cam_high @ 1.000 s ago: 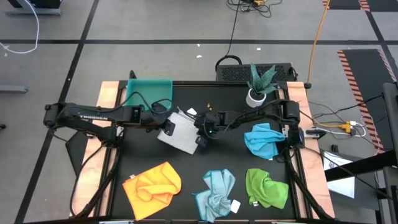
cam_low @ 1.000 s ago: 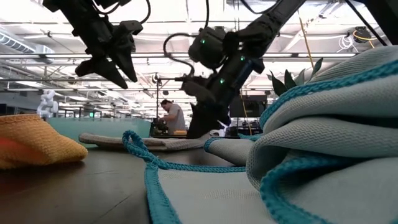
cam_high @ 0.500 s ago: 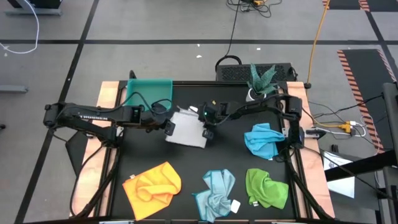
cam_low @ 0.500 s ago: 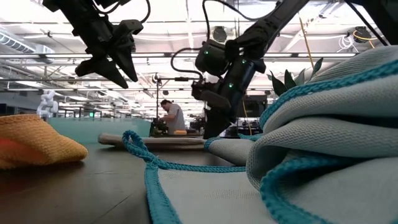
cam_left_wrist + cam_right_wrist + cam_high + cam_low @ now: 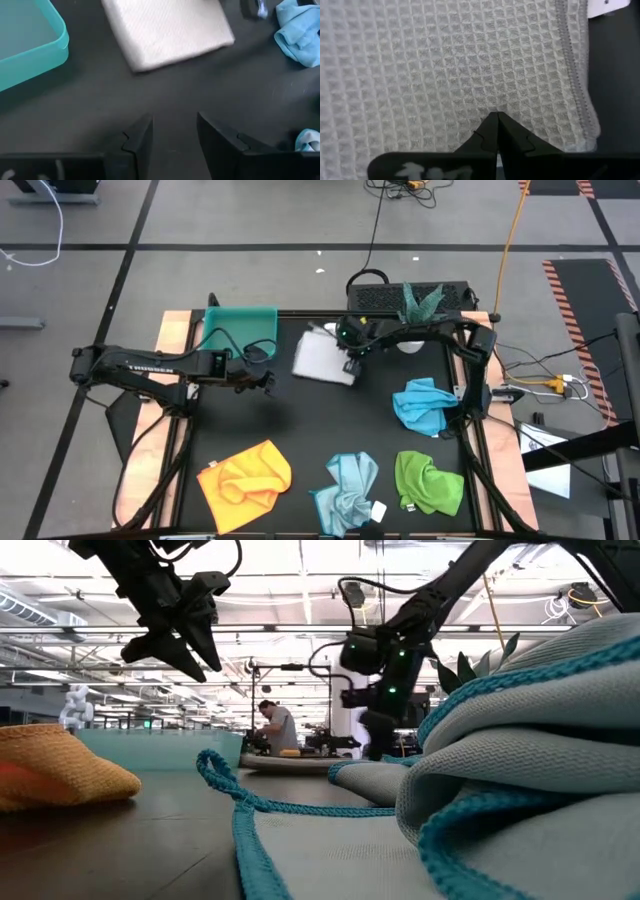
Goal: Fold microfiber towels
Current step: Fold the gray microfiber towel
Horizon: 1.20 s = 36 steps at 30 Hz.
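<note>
1. Your right gripper (image 5: 349, 365) sits upper centre of the high view, jaws together on the folded white towel (image 5: 325, 360); the wrist view shows the waffle weave filling the frame with the fingertips pinched at its hem.
2. That towel lies flat on the worktop (image 5: 300, 430), just right of the teal tray (image 5: 238, 332), its long axis running roughly left-right in the high view.
3. Your left gripper (image 5: 270, 380) hangs down-left of the towel, jaws apart, holding nothing, near but not touching.
4. Key relation: the tray is left of the towel, and you move the towel right and back, away from the tray; the right arm already has it, the left one is nearer the tray.
5. The orange (image 5: 245, 475), pale blue (image 5: 350, 485), green (image 5: 428, 483) and bright blue (image 5: 425, 405) towels look crumpled, unfolded, lower frame.
</note>
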Each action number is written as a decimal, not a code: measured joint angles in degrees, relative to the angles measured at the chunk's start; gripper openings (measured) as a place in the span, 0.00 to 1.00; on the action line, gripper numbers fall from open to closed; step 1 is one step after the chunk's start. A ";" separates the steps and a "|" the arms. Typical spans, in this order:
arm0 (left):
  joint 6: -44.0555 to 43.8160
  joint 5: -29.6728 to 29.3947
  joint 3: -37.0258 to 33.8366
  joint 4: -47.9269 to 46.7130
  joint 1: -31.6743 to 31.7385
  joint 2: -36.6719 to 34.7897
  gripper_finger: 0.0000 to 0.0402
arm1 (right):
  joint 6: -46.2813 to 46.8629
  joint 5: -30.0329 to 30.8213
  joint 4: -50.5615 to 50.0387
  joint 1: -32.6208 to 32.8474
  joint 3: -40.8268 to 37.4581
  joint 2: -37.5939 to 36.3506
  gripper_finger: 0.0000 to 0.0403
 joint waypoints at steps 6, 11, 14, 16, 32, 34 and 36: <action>0.16 0.00 0.00 0.00 0.00 0.02 0.38 | -6.58 -0.35 -4.93 -3.32 0.11 -4.46 0.00; 0.18 -0.02 0.00 0.00 0.00 0.02 0.38 | -2.79 -8.46 -7.22 -2.96 0.23 -8.53 0.00; 0.69 -0.02 0.00 0.03 0.32 0.02 0.38 | 1.52 -12.45 -6.73 0.04 -1.12 -9.19 0.00; 0.72 -0.01 0.00 0.09 0.70 0.02 0.38 | 2.09 -12.23 -5.29 2.90 -2.15 -9.14 0.00; 1.21 0.02 0.00 0.55 0.74 0.02 0.38 | 4.80 -5.00 1.39 5.83 -12.33 -8.51 0.00; 1.19 0.02 0.00 0.55 0.75 0.02 0.38 | 4.43 -5.02 0.62 5.41 -12.95 -8.63 0.00; 1.19 0.04 0.00 0.52 0.74 0.02 0.38 | 3.05 -5.05 -0.28 5.04 -13.13 -8.67 0.00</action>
